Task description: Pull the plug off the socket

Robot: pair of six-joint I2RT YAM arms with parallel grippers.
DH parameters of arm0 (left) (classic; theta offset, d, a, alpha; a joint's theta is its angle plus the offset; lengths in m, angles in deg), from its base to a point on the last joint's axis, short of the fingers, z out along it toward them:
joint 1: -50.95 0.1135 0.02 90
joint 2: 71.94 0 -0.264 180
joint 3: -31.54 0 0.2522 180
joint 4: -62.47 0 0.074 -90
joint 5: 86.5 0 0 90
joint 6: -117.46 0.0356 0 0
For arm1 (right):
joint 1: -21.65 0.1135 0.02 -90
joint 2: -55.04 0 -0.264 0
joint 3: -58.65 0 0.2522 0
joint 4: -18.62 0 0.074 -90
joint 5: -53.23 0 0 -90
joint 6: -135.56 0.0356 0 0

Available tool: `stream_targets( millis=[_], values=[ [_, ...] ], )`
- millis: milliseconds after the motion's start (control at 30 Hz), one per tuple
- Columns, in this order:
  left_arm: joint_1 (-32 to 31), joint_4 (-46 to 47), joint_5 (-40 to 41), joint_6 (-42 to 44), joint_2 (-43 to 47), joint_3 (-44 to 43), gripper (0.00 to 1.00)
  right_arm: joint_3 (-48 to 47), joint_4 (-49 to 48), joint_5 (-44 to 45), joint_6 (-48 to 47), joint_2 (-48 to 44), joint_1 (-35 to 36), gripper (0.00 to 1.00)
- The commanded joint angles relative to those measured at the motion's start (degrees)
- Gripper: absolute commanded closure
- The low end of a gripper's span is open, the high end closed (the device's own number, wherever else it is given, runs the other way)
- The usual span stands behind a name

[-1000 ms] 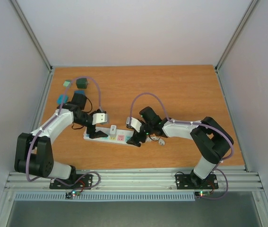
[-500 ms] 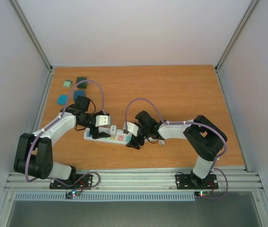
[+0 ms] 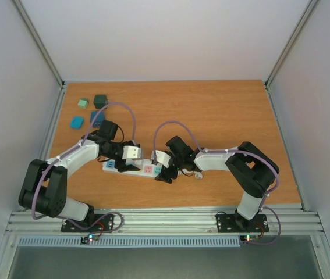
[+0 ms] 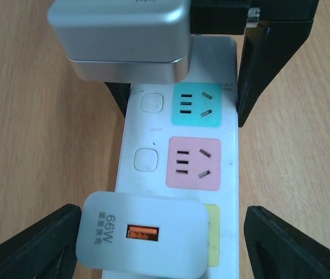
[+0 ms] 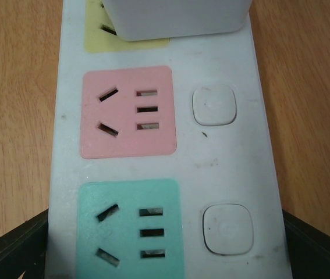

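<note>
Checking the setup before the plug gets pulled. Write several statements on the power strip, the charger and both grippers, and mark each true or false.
1. The white 66W charger block sits plugged into the yellow outlet panel. True.
2. The pink outlet panel holds a plug. False: its slots are empty.
3. The left gripper straddles the charger, one finger on each side. True.
4. The right gripper is clamped on the charger. False: it straddles the long white power strip at the teal outlet panel, away from the charger.
5. The small green and blue blocks lie at the wooden table's far right corner. False: they lie at its far left.
</note>
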Motion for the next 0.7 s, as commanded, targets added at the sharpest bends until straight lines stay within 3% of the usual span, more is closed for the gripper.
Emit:
stream_targets(
  millis=[0, 367, 667],
  values=[
    [-0.82, 3.16, -0.39, 0.88, -1.1, 0.37, 0.23, 0.46, 1.11, -0.34, -2.29, -0.75, 0.87, 0.33],
    [-2.67, 6.42, 3.15, -0.61, -2.41, 2.53, 0.3, 0.84, 2.21, -0.92, -2.39, -1.39, 1.06, 0.4],
    [-2.67, 7.83, 2.78, -2.69, -2.15, 2.77, 0.45, 1.4, 2.15, 0.28, -2.54, -1.54, 1.42, 0.49]
  ],
)
